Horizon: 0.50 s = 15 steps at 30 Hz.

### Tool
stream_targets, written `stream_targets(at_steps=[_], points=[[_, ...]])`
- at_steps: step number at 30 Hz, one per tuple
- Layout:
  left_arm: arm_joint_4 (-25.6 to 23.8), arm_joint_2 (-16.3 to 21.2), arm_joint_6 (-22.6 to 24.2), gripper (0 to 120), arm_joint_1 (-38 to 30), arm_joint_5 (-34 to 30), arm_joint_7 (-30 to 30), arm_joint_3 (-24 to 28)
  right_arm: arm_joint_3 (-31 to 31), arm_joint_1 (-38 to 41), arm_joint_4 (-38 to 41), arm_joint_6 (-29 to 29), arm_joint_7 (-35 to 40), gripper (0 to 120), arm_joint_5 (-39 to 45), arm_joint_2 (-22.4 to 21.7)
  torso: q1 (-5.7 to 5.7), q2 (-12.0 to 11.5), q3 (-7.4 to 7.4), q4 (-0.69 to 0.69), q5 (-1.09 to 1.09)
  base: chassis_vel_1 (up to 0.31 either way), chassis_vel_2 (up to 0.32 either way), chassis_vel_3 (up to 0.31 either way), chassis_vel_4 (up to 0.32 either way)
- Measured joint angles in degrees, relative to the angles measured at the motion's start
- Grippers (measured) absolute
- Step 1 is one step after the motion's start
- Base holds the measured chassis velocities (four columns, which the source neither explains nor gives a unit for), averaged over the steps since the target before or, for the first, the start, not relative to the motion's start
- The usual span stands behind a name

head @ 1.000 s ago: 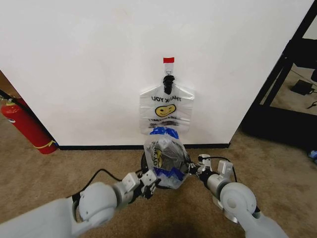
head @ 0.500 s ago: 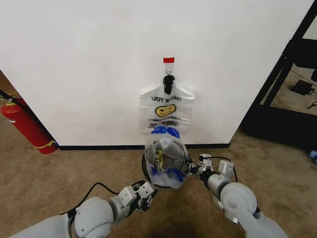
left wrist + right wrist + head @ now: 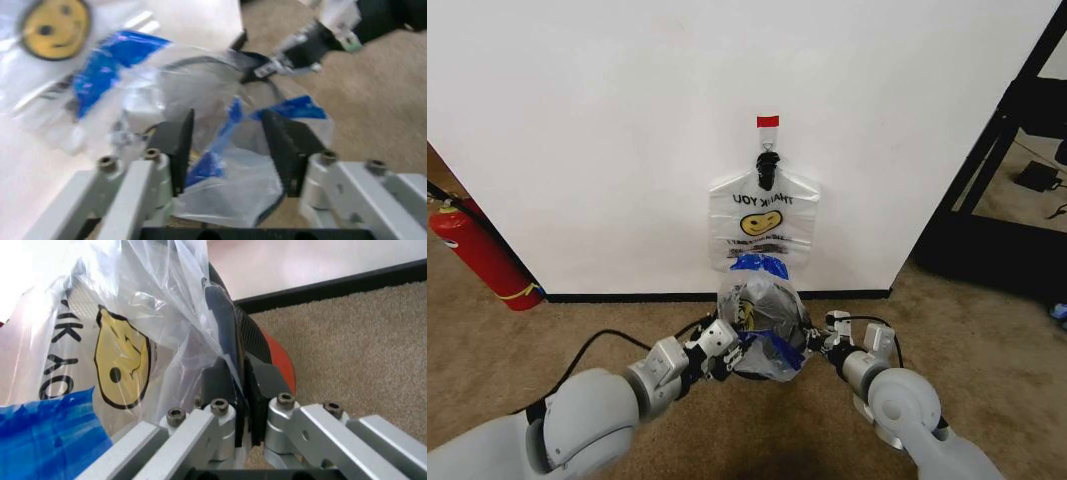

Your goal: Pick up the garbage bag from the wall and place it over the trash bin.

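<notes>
Reaching back in from the near left, the left pincer (image 3: 727,357) has returned to the thin translucent white plastic garbage bag (image 3: 762,322) draped over the small black wire-mesh trash bin (image 3: 248,342), jaws partly open above it, gripping nothing. The right pincer (image 3: 815,343) stays clamped on bag film at the bin's right rim. A second smiley bag (image 3: 764,220) remains hooked on the white wall (image 3: 607,130). Judging from this, seating continues.

Garbage bag (image 3: 760,318) over trash bin (image 3: 257,347), before wall (image 3: 627,130).
</notes>
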Motion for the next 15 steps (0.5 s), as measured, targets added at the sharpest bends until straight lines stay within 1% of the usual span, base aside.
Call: stream_targets(at_steps=[1, 2, 3, 5, 7, 8, 10, 11, 15], points=[[0.8, -0.4, 0.4, 52, -1.7, 0.2, 0.3, 2.4, 0.0, -0.1, 0.0, 0.0, 0.0, 0, -0.1, 0.0, 0.00, 0.0, 0.00, 0.00, 0.00, 0.000, 0.000, 0.000, 0.000], [1.4, -0.7, 0.7, 54, -2.7, 0.3, 0.5, 3.7, 0.0, -0.2, 0.1, 0.0, 0.0, 0, -0.1, 0.0, 0.00, 0.0, 0.00, 0.00, 0.00, 0.000, 0.000, 0.000, 0.000], [3.1, -1.4, 1.2, 61, -4.7, 0.1, 0.7, 6.2, 0.0, -0.3, 0.2, 0.0, 0.0, 0, -0.2, 0.0, 0.00, 0.0, 0.00, -0.01, 0.00, 0.000, 0.000, 0.000, 0.000], [3.8, -1.6, 1.3, 62, -5.4, -0.1, 0.7, 7.0, 0.0, -0.3, 0.3, 0.0, 0.0, 0, -0.2, 0.0, 0.00, 0.0, 0.00, -0.01, 0.00, 0.000, 0.000, 0.000, 0.000], [6.9, -3.1, 2.2, 72, -8.6, -2.4, 0.1, 10.0, 0.2, -0.6, 0.5, 0.0, 0.0, 0, -0.4, -0.1, 0.00, 0.0, 0.00, -0.01, -0.01, 0.000, 0.000, 0.000, 0.000], [7.5, -3.5, 2.4, 77, -9.3, -3.1, -0.2, 10.4, 0.2, -0.7, 0.5, 0.0, 0.0, 0, -0.4, -0.1, 0.00, 0.0, 0.01, -0.01, -0.01, 0.000, 0.000, 0.000, 0.000], [8.7, -3.8, 2.4, 84, -10.6, -3.7, -0.7, 11.1, 0.3, -0.9, 0.5, 0.0, -0.1, 0, -0.5, -0.2, 0.00, 0.0, 0.00, -0.01, 0.00, 0.000, 0.000, 0.000, 0.000], [8.7, -3.8, 2.4, 84, -10.6, -3.7, -0.7, 11.1, 0.3, -0.9, 0.5, 0.0, -0.1, 0, -0.5, -0.2, 0.00, 0.0, 0.00, -0.01, 0.00, 0.000, 0.000, 0.000, 0.000], [10.4, -3.7, 1.4, 99, -11.9, -3.7, -1.3, 11.7, 0.3, -0.7, 0.4, 0.0, -0.5, 0, -1.2, -0.4, 0.00, 0.0, 0.01, 0.00, 0.00, 0.000, 0.000, 0.000, 0.000]])
